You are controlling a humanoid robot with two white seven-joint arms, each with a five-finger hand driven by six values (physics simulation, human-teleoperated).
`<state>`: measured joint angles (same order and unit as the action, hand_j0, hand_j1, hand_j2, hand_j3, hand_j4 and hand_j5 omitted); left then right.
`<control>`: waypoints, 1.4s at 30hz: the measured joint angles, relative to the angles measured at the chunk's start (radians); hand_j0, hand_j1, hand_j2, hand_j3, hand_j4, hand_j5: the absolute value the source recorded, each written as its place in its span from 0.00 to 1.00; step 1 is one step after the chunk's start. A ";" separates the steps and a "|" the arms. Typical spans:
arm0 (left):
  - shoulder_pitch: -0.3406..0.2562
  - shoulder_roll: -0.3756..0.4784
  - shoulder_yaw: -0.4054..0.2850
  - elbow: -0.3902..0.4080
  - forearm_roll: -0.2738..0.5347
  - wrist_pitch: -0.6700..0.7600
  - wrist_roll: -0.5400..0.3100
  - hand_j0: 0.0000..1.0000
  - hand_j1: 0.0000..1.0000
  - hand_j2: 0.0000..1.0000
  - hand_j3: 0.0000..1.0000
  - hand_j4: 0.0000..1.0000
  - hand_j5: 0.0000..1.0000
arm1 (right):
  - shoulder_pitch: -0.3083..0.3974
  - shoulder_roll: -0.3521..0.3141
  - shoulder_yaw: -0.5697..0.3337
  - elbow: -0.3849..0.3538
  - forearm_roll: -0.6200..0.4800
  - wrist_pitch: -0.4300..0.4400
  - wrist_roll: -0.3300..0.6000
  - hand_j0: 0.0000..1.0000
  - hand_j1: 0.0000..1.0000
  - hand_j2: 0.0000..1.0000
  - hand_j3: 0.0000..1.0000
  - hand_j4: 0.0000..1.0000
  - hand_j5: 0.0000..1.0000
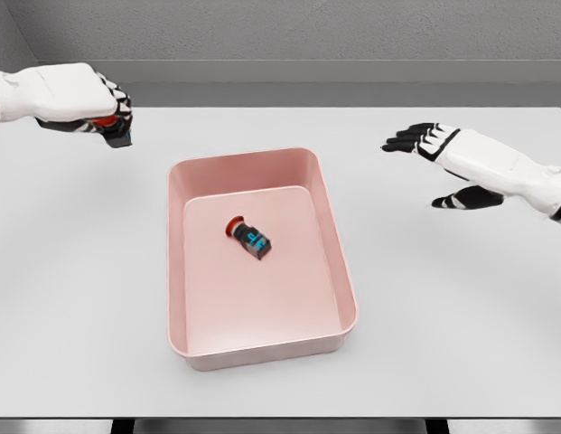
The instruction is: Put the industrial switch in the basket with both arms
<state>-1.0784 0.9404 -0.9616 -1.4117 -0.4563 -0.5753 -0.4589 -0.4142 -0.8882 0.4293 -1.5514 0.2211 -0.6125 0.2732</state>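
A pink rectangular basket [339,262] stands in the middle of the white table. Inside it, toward the far left of its floor, lies an industrial switch [250,237] on its side, with a black body, blue markings and a red button. My left hand [113,116] hovers above the table beyond the basket's far left corner. Its fingers are curled around a second switch [118,136], of which only a red tip and a dark blue-marked end show. My right hand [431,158] hangs to the right of the basket with fingers spread, holding nothing.
The white table [81,298] reaches from a dark front edge to a grey wall behind. Nothing but the basket stands on it.
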 measured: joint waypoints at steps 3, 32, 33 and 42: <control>-0.028 0.021 0.000 -0.118 0.047 -0.003 -0.013 0.44 0.44 0.44 0.44 0.44 0.44 | 0.017 -0.005 -0.015 0.043 0.000 0.000 0.000 1.00 1.00 1.00 1.00 1.00 1.00; -0.049 -0.076 -0.215 -0.351 0.217 -0.038 -0.031 0.52 0.52 0.52 0.52 0.52 0.52 | 0.023 -0.011 -0.029 0.075 -0.001 0.000 0.000 1.00 1.00 1.00 1.00 1.00 1.00; -0.049 -0.077 -0.218 -0.352 0.222 -0.038 -0.031 0.54 0.54 0.54 0.54 0.54 0.54 | 0.023 -0.011 -0.030 0.075 -0.001 0.000 0.000 1.00 1.00 1.00 1.00 1.00 1.00; -0.057 -0.080 -0.247 -0.351 0.241 -0.038 -0.031 1.00 1.00 1.00 1.00 1.00 1.00 | 0.023 -0.011 -0.030 0.074 -0.001 0.000 0.000 1.00 1.00 1.00 1.00 1.00 1.00</control>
<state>-1.1351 0.8608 -1.2088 -1.7629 -0.2157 -0.6130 -0.4897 -0.3912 -0.8992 0.3993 -1.4769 0.2205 -0.6124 0.2735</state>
